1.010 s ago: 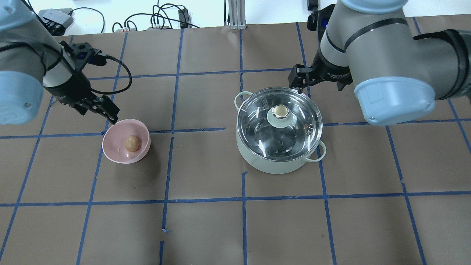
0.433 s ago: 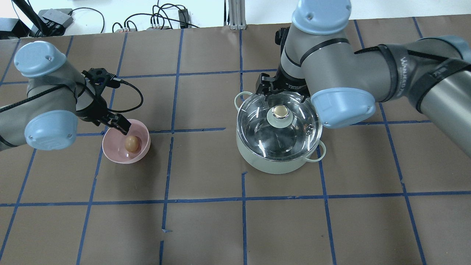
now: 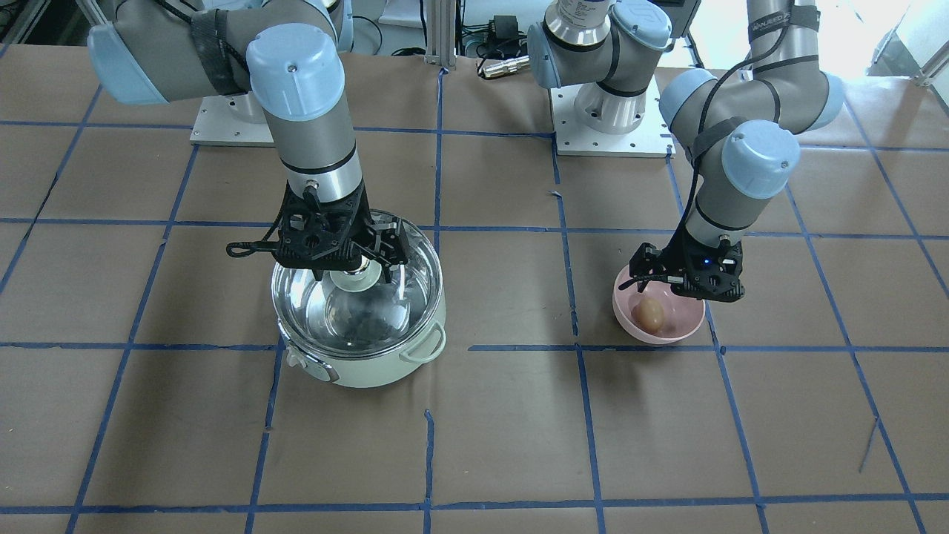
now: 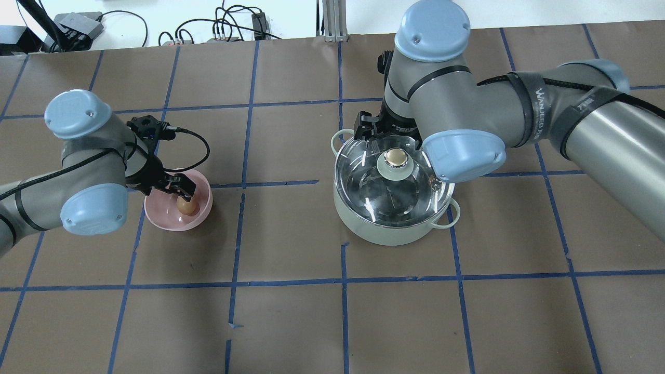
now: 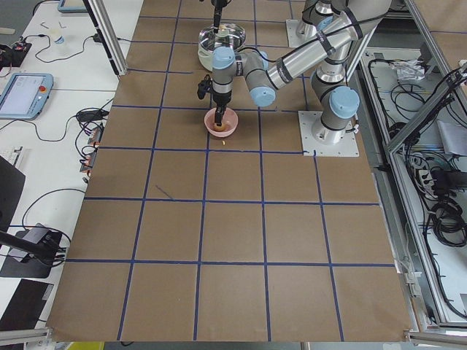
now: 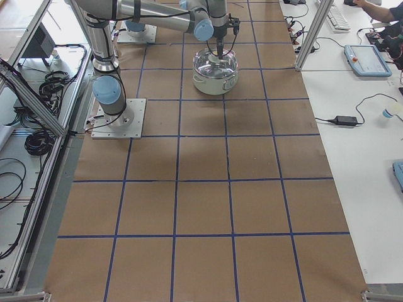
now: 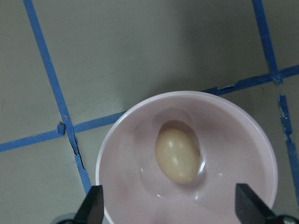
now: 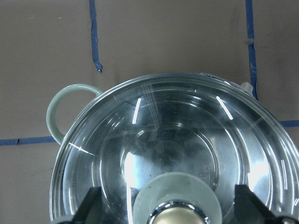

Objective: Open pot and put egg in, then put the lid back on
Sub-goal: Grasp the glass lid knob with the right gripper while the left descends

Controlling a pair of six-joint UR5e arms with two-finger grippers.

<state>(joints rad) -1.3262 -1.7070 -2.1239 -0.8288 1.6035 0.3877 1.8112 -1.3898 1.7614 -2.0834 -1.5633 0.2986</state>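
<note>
The mint-green pot [image 4: 390,231] stands right of centre with the glass lid [image 4: 363,189] on it. My right gripper [image 8: 170,211] is open just above the lid, its fingers [image 8: 89,205] either side of the green knob [image 4: 396,162]; it also shows in the front view [image 3: 354,259]. The tan egg [image 7: 177,155] lies in the pink bowl [image 7: 126,182] at the left [image 4: 156,218]. My left gripper [image 7: 170,210] is open and low over the bowl, close above the egg [image 4: 185,206], not touching it.
The table is brown paper with a blue tape grid [image 4: 343,283]. Cables and boxes [image 4: 228,28] lie beyond the far edge. The pot's loop handles [image 4: 340,139] stick out at both sides. The arm bases [image 3: 612,111] stand at the robot's side.
My left gripper has moved down over the bowl, above the egg. My right gripper has moved left over the lid's knob. Egg, bowl, pot and lid have not moved.
</note>
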